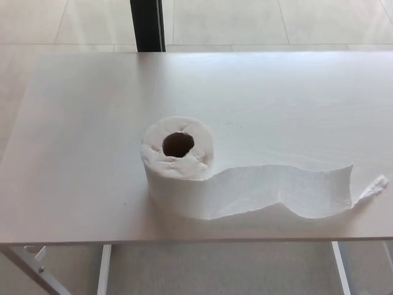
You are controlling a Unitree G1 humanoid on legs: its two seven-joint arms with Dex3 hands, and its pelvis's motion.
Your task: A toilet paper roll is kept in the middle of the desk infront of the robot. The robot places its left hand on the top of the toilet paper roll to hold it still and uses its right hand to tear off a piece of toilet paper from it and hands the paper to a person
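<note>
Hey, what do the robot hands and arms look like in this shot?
Neither robot hand nor arm is in view, so their look cannot be told. The picture shows only the toilet paper roll standing on end, its loose strip trailing across the pale desk.
</note>
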